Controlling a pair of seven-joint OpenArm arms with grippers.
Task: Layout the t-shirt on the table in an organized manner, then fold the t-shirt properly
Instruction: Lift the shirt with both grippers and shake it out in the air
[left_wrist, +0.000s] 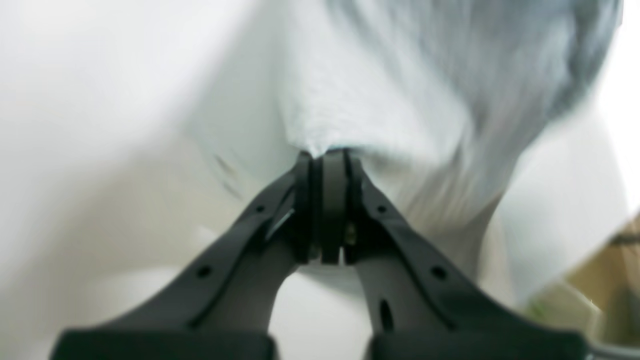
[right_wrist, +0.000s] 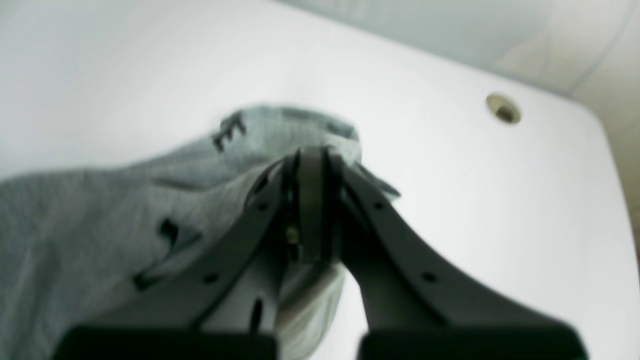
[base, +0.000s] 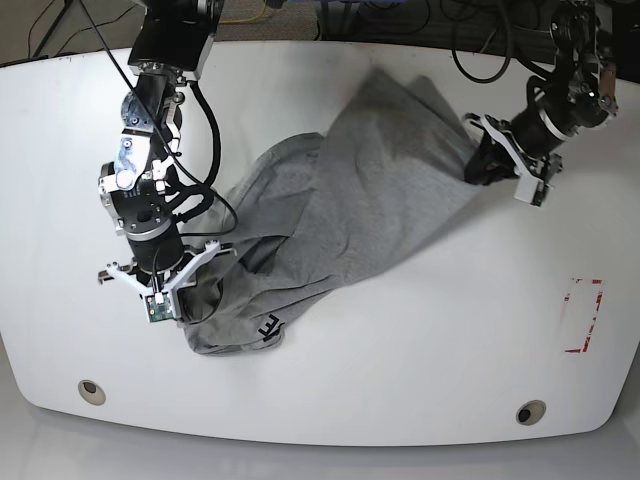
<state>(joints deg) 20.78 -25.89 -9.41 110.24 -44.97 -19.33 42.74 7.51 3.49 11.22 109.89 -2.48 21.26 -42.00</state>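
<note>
Both arms are on the t-shirt (base: 340, 215) now — it lies bunched and twisted across the middle of the white counter (base: 420, 340), stretched between the two grips. The right gripper (right_wrist: 312, 150) is clamped shut on a wad of cloth at the end of the shirt nearest the grommet hole (base: 91, 390); the left gripper (left_wrist: 327, 152) is pinched closed on a thin edge at the shirt's far end, the end nearer the red-outlined mark (base: 583, 316).

The risk here: that left pinch looks slim, so a hard pull apart could slip the fabric free and drop it back in a heap. The right side seems to hold several layers at once — spreading from there may drag folds along and leave the shirt twisted rather than flat.

As for writing, black block lettering shows near the right gripper's end; it's crumpled, too broken up to read as a word.
</note>
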